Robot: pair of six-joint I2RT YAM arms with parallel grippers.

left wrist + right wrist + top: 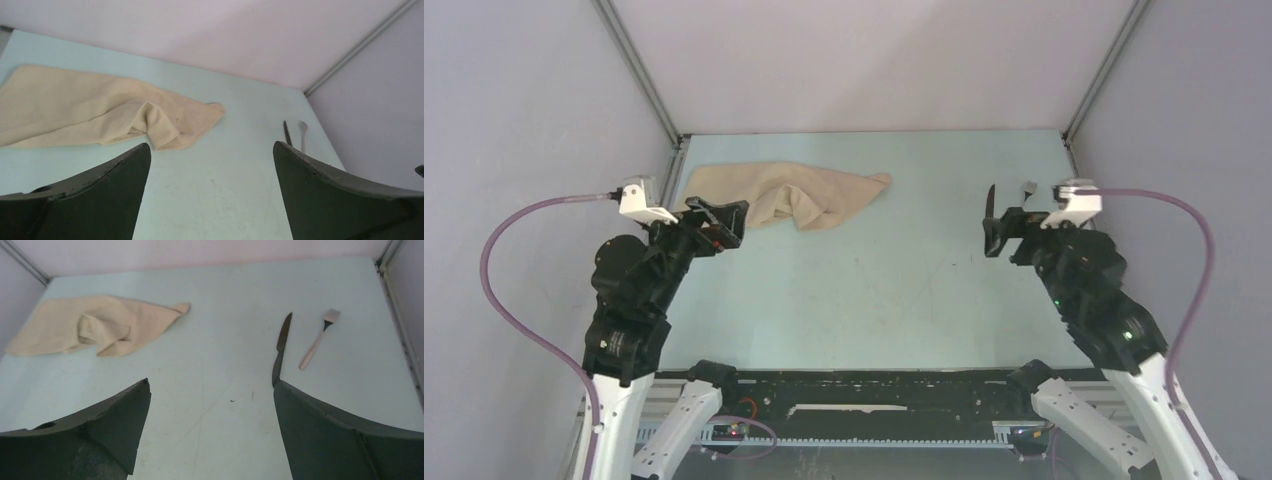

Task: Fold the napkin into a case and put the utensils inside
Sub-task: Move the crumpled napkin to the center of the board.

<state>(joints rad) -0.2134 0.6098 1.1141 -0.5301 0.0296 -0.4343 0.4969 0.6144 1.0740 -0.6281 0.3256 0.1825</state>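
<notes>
Beige-tan cloth, soft and limp: the napkin (pixel 784 195) lies crumpled at about 11 o'clock on the tabletop (pixel 874 300). One edge is rolled over into a hump and a pointed corner trails toward 3 o'clock. No clean folds in it, so I'd say the task is at the very start.

At 9 o'clock the left pincer (pixel 211 150) hovers just short of the cloth's near edge, jaws spread wide, nothing in them.

Handling guess: the cloth is light and floppy, so it will drape and drag, with no stiffness to push against. Take it by a corner or free hem, pinch low against the tabletop, and spread it flat first. The pointed right-hand corner looks easiest; second grab on the far-left edge.

At 3 o'clock the right pincer (pixel 211 385) is likewise released and empty.

Just beyond it, at 2 o'clock, are the utensils: black knife (pixel 281 347) and light grey fork (pixel 317 340), side by side, not touching. The knife points roughly to 12, the fork tilts toward 1. Both look thin, rigid, flat-lying and probably slippery. Pinch across mid-handle, fingertips hard down. The knife's handle end is hidden behind a finger in the right wrist view.
</notes>
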